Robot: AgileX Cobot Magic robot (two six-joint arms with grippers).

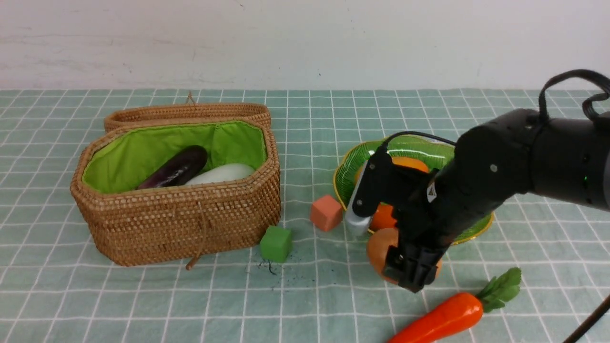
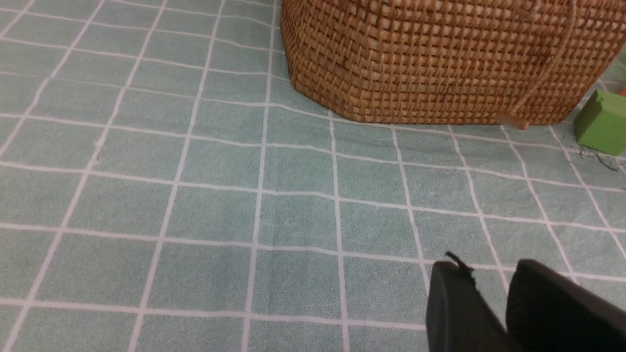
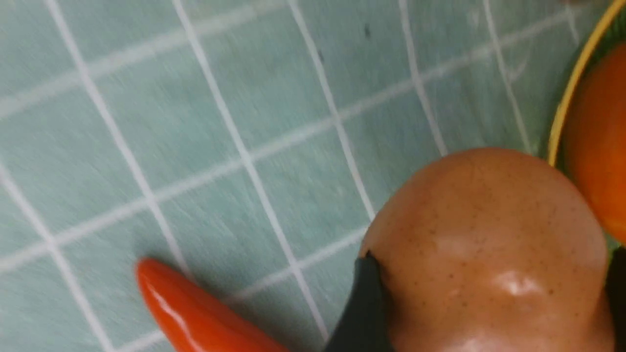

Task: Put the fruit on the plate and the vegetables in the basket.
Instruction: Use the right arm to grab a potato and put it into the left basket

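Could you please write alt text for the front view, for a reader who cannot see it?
The right gripper holds a tan potato above the checked tablecloth, just in front of a green plate holding orange fruit. An open wicker basket holds an eggplant and a radish; a carrot lies nearby.

Bulky matte-black right arm (image 1: 514, 157), looping black cables, small white triangle mark, green light.
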